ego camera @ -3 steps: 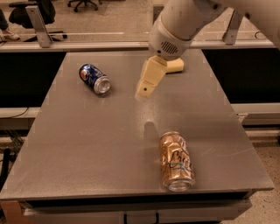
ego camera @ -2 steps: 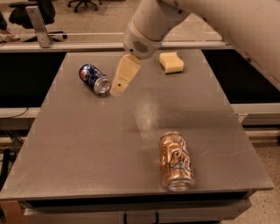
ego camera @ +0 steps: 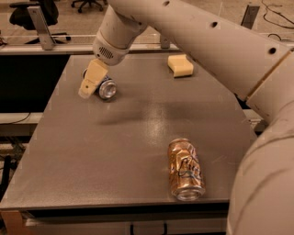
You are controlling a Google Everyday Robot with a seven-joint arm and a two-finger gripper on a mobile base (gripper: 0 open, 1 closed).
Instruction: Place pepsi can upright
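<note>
Beyond the hand [ego camera: 88, 90], which hangs over the grey worktop [ego camera: 115, 160] at its far left, office chairs [ego camera: 20, 13] stand on a pale floor [ego camera: 73, 20].

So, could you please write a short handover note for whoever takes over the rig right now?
Gripper: at the table's far left, partly in front of the pepsi can; whether it grips the can cannot be told.
Pepsi can: lying on its side, silver end toward the camera.
Also there: gold can on its side near the front edge; yellow sponge at the far edge.
Under way: the approach.
Left: grasp the can, stand it upright, release.
</note>
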